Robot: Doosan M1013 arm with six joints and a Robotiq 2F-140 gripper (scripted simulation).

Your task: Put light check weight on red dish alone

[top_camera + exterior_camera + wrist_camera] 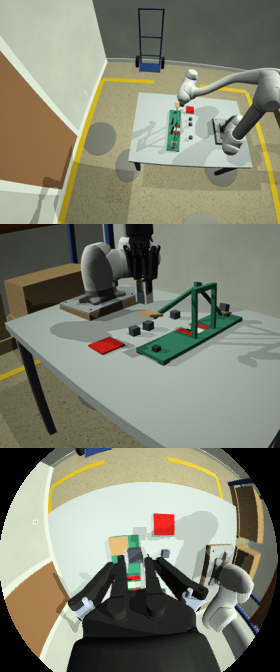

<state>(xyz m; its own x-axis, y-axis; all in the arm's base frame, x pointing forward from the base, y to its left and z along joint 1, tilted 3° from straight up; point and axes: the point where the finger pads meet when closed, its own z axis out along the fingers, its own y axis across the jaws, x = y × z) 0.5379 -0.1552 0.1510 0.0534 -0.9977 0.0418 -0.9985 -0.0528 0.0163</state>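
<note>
My gripper [144,298] [134,553] is shut on a dark cube weight [140,298] [135,554], held above table height beside the balance's near pan [177,105] [150,313] [118,545], which is empty and raised. The far pan, lower, carries a dark weight [174,144] [224,307]. The green rocker balance [169,140] [170,345] has red and white fields; its pointer is not clear enough to read. The red dish [190,110] [106,345] [164,524] lies flat and bare. Its upper side can be seen.
Three loose weights stand between balance and arm base: one [190,118] [134,330] nearest the dish, another [190,123] [148,325] close beside it, the third [190,137] [174,314] farther off. A small dark block [156,348] is on the balance's base.
</note>
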